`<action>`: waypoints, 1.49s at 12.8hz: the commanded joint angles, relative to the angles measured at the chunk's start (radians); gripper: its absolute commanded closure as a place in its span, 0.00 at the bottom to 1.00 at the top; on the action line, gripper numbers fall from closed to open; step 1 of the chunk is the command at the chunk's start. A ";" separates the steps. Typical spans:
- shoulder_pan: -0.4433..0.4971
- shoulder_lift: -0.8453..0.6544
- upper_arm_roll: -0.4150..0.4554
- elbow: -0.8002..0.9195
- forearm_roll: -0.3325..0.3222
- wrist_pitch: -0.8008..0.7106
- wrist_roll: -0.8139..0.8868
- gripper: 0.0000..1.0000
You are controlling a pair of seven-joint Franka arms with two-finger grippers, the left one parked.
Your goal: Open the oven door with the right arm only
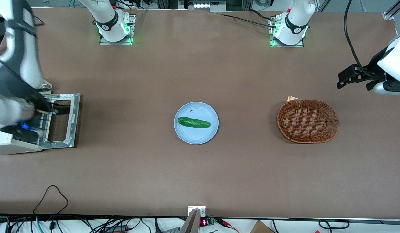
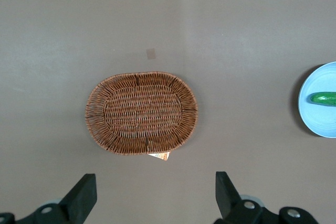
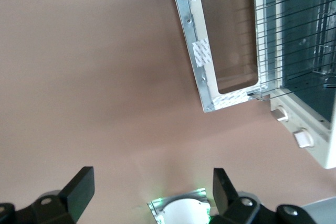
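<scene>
Nearest the front camera I have only bare table point(image 1: 200, 174); everything sits farther up it. At the working arm's end the white oven point(image 1: 7, 145) stands with the oven door point(image 1: 62, 120) folded down flat on the table, so I judge the opening done. The right arm point(image 1: 15, 61) hangs over the oven, its gripper point(image 3: 152, 195) clear above the table with jaws spread wide and holding nothing. My worry: if I retract carelessly, the arm could clip the exposed wire rack point(image 3: 294, 30) or knock the door. I count one oven, one basket point(image 1: 308, 121), one plate point(image 1: 196, 123), one cucumber point(image 1: 193, 122), two knobs.
</scene>
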 commanded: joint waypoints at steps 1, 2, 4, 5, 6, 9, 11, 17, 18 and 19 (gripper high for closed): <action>-0.039 -0.099 0.009 -0.025 0.064 -0.016 -0.097 0.00; -0.044 -0.142 0.011 -0.048 0.075 0.012 -0.097 0.00; -0.035 -0.254 0.011 -0.174 0.077 0.107 -0.102 0.00; -0.010 -0.325 0.011 -0.286 0.078 0.198 -0.105 0.00; 0.019 -0.383 0.011 -0.384 0.069 0.302 -0.106 0.00; 0.047 -0.460 0.018 -0.519 0.065 0.449 -0.109 0.00; 0.051 -0.456 0.020 -0.520 0.065 0.445 -0.111 0.00; 0.056 -0.428 0.020 -0.480 0.069 0.408 -0.089 0.00; 0.054 -0.428 0.020 -0.480 0.069 0.408 -0.095 0.00; 0.053 -0.428 0.018 -0.479 0.071 0.408 -0.099 0.00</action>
